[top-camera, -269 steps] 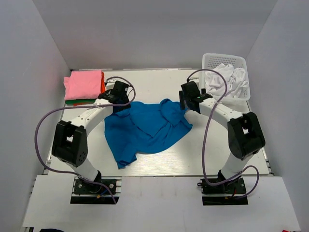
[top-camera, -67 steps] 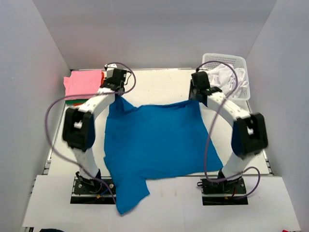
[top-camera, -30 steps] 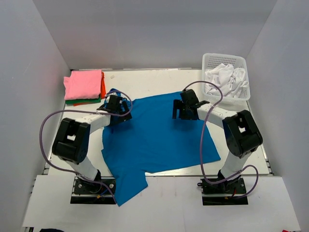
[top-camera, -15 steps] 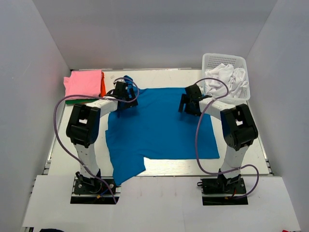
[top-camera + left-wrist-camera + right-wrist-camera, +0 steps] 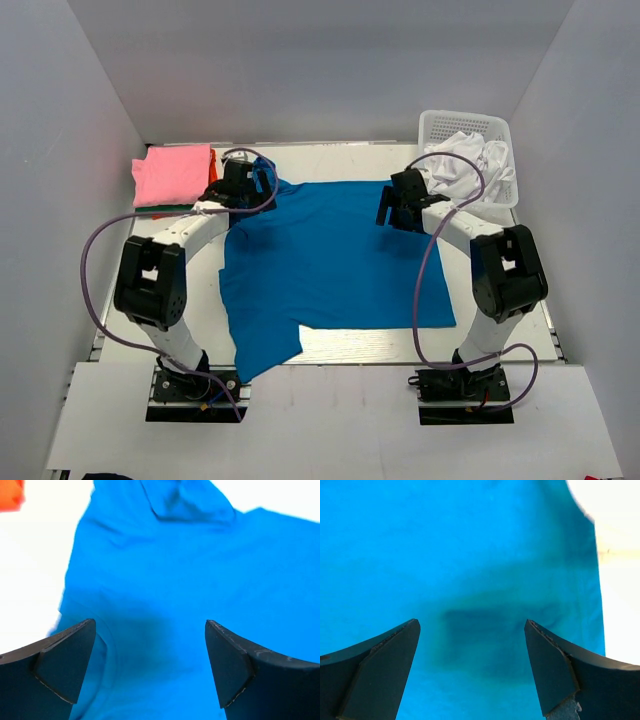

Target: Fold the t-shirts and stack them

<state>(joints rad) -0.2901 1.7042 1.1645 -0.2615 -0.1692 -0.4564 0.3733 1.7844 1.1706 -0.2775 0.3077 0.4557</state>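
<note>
On the table (image 5: 330, 165), the blue t-shirt (image 5: 330, 260) lies crosswise, neck seemingly leftward.

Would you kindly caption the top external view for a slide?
Left pincer and right pincer, both open, poised over the far corners of the spread blue t-shirt; pink stack left, white basket right.

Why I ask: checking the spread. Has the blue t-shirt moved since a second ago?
Yes. The blue t-shirt has slid away from the table near edge, toward the far edge; far less of it overhangs now.
</note>
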